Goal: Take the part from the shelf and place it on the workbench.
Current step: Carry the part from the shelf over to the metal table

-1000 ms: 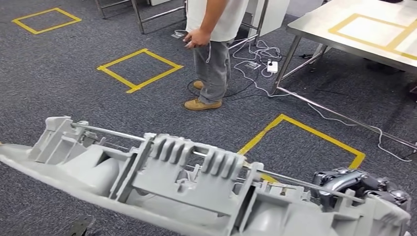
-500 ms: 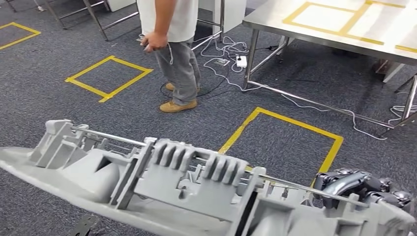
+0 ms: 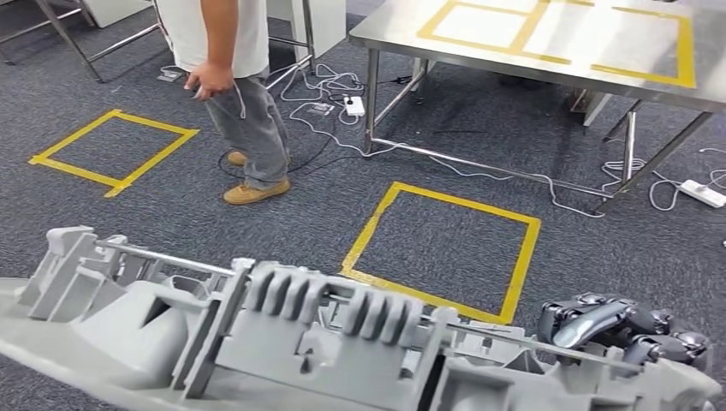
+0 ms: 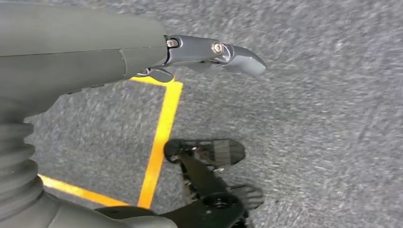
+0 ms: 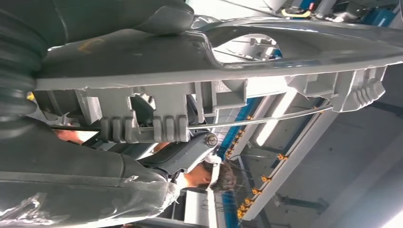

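Right hand [image 3: 629,330] grips part [image 3: 282,342], seemingly at its end.

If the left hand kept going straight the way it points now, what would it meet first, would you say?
Most likely just the carpet: the left hand points over bare floor past the yellow tape line, holding nothing, though depth is hard to judge.

Long grey plastic part [image 3: 300,342]; ribbed, lengthwise, held above carpet; workbench [image 3: 548,43] beyond.
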